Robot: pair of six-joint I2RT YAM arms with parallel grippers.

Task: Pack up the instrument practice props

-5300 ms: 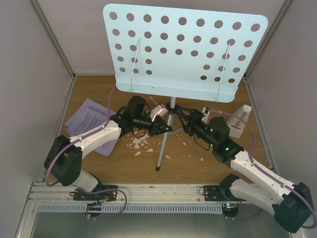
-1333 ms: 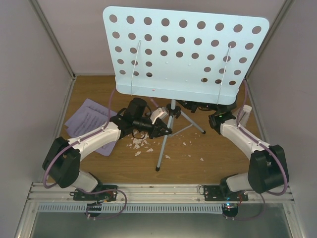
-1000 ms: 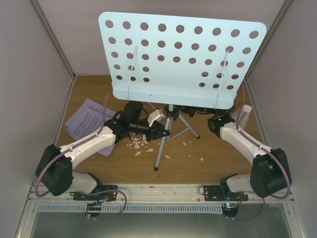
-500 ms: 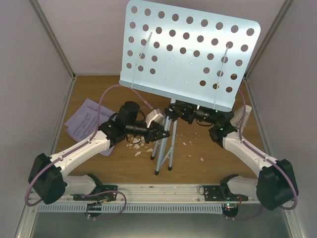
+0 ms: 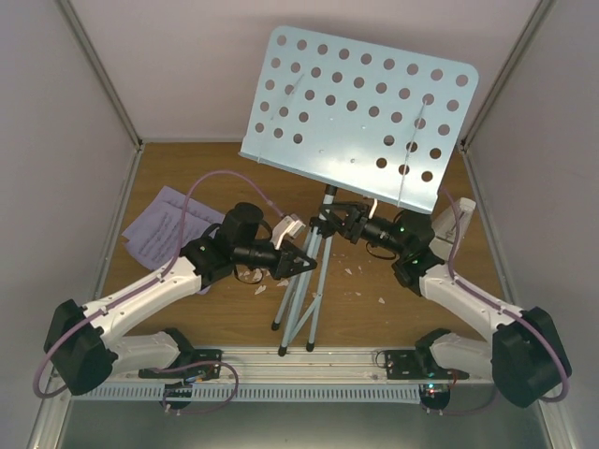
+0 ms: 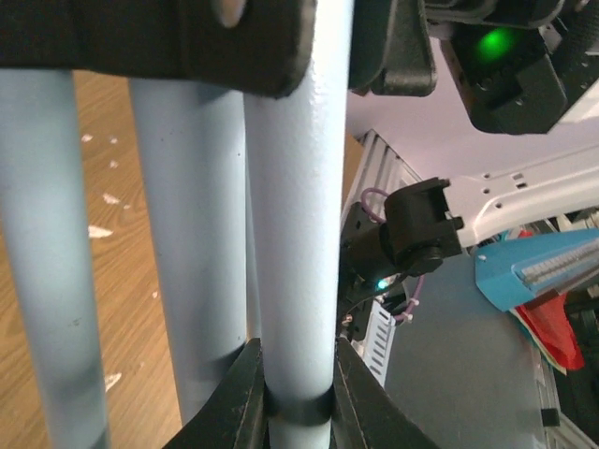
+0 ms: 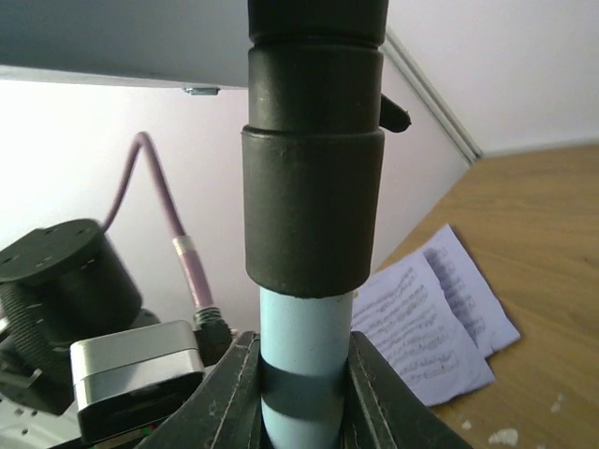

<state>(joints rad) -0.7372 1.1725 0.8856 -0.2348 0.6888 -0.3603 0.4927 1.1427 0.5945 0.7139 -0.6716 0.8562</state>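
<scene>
The pale blue music stand is lifted and tilted, its round-holed desk leaning toward the back right. Its tripod legs are folded close together and point at the near edge. My left gripper is shut on one leg tube, just below the black leg hub. My right gripper is shut on the pale blue pole under its black collar. Printed sheet-music pages lie on the table at the left. A small white metronome shows at the right, partly hidden by my right arm.
Small white crumbs are scattered on the wooden table under the stand. Grey walls close the left, right and back sides. A metal rail with both arm bases runs along the near edge.
The stand has tipped, its desk rising toward the back right. The legs have closed together and swung toward the near edge. Both arms moved with it, still gripping.
</scene>
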